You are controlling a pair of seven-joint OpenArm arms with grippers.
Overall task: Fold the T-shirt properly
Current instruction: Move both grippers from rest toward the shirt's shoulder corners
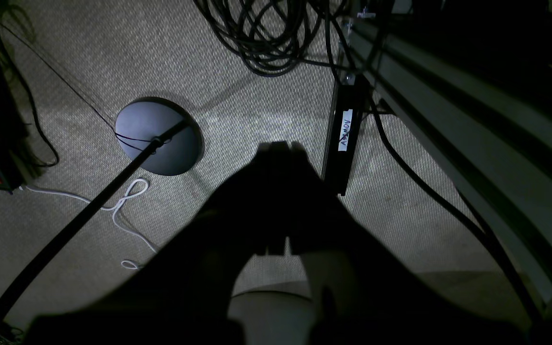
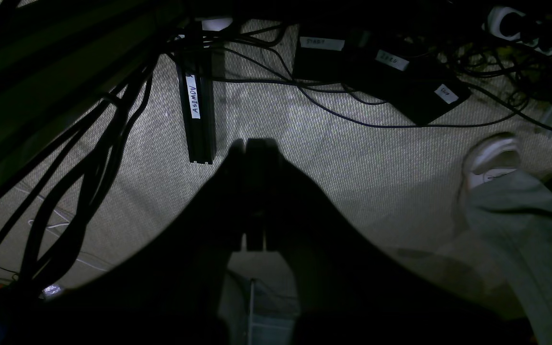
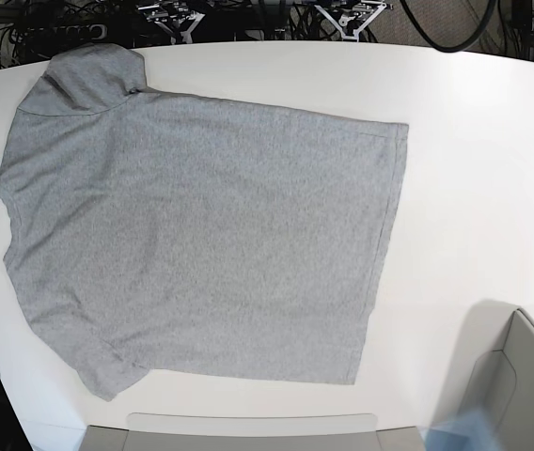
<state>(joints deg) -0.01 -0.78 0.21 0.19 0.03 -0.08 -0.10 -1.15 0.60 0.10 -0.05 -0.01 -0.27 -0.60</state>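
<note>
One T-shirt (image 3: 201, 244), heather grey, plain side up, spread flat on white table (image 3: 474, 169), hem toward the base view's right. Left gripper (image 1: 278, 148) and right gripper (image 2: 252, 143): jaws closed, empty, above carpet (image 1: 257, 110).

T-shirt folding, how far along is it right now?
Done: only the laying out. The T-shirt lies spread flat on the white table, plain side up, with no fold in the body. In hand: nothing. The left claw and right claw are both shut, empty and hanging over the carpet beside the table. Left: every fold.
</note>
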